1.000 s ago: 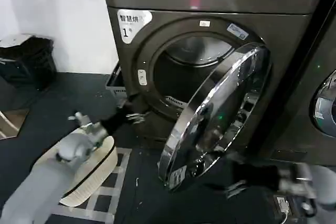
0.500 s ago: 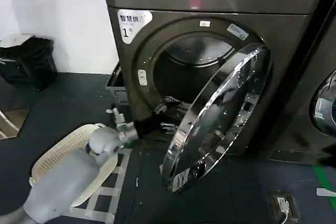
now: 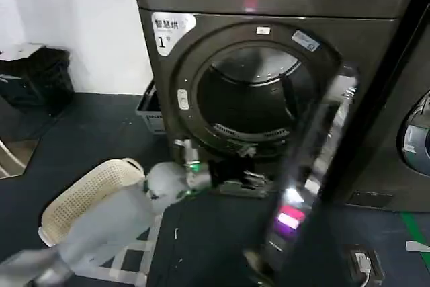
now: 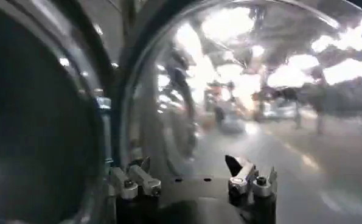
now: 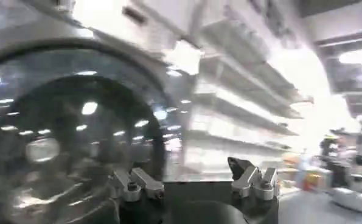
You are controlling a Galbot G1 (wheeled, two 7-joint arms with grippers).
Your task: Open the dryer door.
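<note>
At the far left of the head view sit a black bin against the white wall and a cream laundry basket standing upright on the dark floor in the lower left. My left arm runs up from the bottom left corner past that basket, and my left gripper hangs low in the middle of the frame, just under the lower lip of the drum opening. In my left wrist view the left gripper has its fingers spread wide with nothing between them, and the curved shiny inside face of the dryer door lies just ahead of the fingertips; whether they touch it I cannot tell.

The dryer, with its white "1" sticker in the upper left of its front, fills the centre of the frame, its round opening fully exposed. To the right of the opening the dryer door stands swung out nearly edge-on.

My right gripper appears in its own wrist view, fingers wide apart and empty, facing a chrome-rimmed round door; which machine's door that is I cannot tell.

I judge the opening step nearly finished. The next move calls for a last sideways push toward the right on the inside face, or simply drawing my left arm back clear of the opening without catching the rim
</note>
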